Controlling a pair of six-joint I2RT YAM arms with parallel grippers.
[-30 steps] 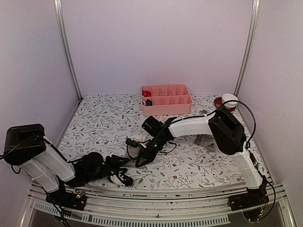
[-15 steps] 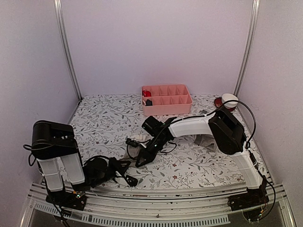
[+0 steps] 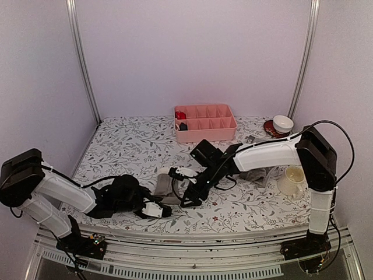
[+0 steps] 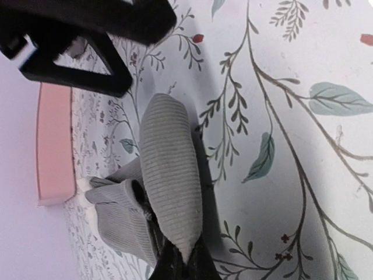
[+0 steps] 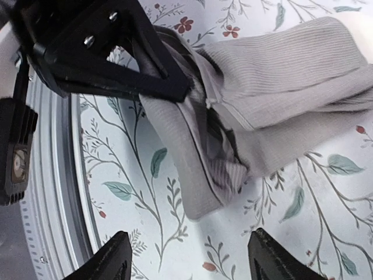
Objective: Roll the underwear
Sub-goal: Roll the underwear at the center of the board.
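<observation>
— So, where is the underwear (image 4: 169,186)?
— Bunched on the floral surface (image 4: 303,192), its ribbed tip pinched in the closed left tool (image 4: 182,265).
— And the right tool (image 5: 194,261)?
— Fingers (image 5: 113,262) spread wide, holding nothing; cloth lies just ahead of them.

Mid-front on the table (image 3: 128,146), underwear (image 3: 164,186); tray (image 3: 207,134) behind it; mug (image 3: 291,181) at right; bowl (image 3: 283,123) in right rear corner

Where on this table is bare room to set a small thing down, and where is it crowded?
Bare table lies back left, between the left wall and the tray, and front right, between the right end effector and the mug. The centre is crowded: there it meets the left end effector at the underwear.
</observation>
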